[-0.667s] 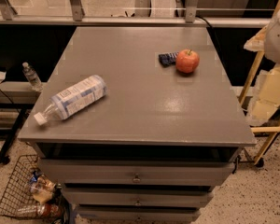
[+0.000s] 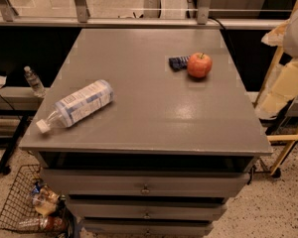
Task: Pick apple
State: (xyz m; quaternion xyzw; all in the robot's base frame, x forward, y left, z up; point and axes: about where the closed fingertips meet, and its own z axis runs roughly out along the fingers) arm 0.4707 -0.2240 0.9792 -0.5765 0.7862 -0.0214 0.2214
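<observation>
Here's the grey cabinet top (image 2: 154, 128) filling the middle of the frame, and there's the apple (image 2: 199, 65), upper right of the top, sitting upright with its short stem pointing up and a yellowish patch near the stem. Just to its left, touching or very nearly so, lies a small dark blue wrapper (image 2: 178, 62). My gripper (image 2: 297, 31) is over at the upper right edge of the frame, a pale shape partly cut off by the border, off the side of the cabinet and well apart from the apple; whether it is spread or pressed together, I cannot tell. It holds nothing that I can see. Over on the left of the top a clear plastic bottle (image 2: 77, 105) lies on its side, white cap toward the lower left and near the edge. Below the top, drawers (image 2: 145, 187) with small knobs stack down the front. At lower left a wire basket (image 2: 12, 202) sits on the speckled floor with packets inside, and a second small bottle (image 2: 34, 81) stands upright at the far left.
</observation>
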